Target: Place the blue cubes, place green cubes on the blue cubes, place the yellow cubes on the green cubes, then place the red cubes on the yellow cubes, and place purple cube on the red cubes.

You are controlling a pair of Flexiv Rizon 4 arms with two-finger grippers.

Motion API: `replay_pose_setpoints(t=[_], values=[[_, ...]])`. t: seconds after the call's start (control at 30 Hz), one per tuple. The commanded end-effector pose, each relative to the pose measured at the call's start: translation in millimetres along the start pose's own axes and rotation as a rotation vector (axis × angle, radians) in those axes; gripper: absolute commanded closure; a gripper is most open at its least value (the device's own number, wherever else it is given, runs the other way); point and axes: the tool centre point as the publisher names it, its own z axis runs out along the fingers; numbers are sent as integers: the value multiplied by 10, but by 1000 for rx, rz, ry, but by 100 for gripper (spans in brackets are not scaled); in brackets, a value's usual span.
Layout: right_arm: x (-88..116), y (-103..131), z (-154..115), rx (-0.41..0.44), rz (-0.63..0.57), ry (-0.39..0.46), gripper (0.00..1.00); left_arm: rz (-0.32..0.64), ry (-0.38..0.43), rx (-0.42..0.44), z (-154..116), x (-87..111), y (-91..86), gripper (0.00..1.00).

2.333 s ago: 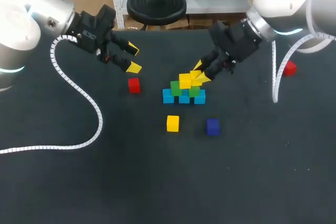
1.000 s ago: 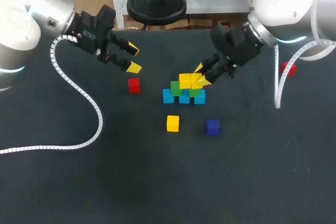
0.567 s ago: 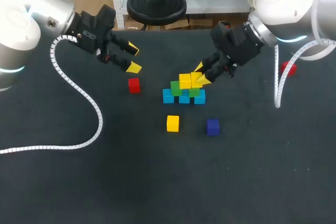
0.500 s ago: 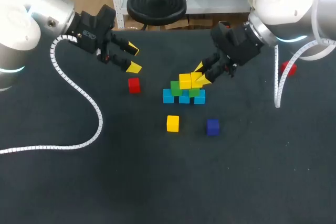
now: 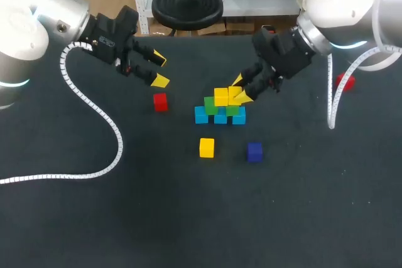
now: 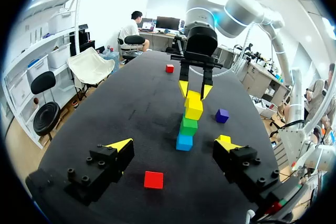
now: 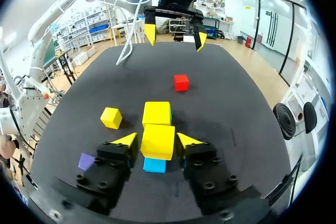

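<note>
A pyramid of cubes stands mid-table: a row of blue cubes (image 5: 201, 115), green cubes (image 5: 211, 105) on them, and two yellow cubes (image 5: 221, 96) on top. My right gripper (image 5: 241, 91) straddles the right-hand yellow cube (image 7: 157, 141). Its fingertips stand close beside the cube's two sides, and the cube rests on the stack. My left gripper (image 5: 157, 70) hangs wide open and empty at the far left. A red cube (image 5: 161, 101) lies just below and ahead of it (image 6: 154, 179). A loose yellow cube (image 5: 206, 147) and a purple cube (image 5: 254, 151) lie in front of the stack.
A second red cube (image 5: 344, 81) lies at the far right, behind my right arm's white cable (image 5: 330, 92). My left arm's cable (image 5: 100, 117) loops over the table's left side.
My right gripper has set the yellow cube down onto the green cube and its fingers have eased slightly apart. The left arm has not moved.
</note>
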Motion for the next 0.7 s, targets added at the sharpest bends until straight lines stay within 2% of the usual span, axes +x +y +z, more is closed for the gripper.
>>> replay_pose_setpoints(t=[0.03,0.07,0.4,0.7], values=[[4,-22,5,-4,2,-5,7,-1,3,3,-1,-5,16,0],[4,-20,3,-3,2,-6,0,-1,3,3,-1,-5,16,0],[10,-5,-59,16,-1,-20,0,-1,3,3,-1,-5,16,0],[41,56,-246,49,-41,-84,0,-1,3,3,-1,-5,16,0]])
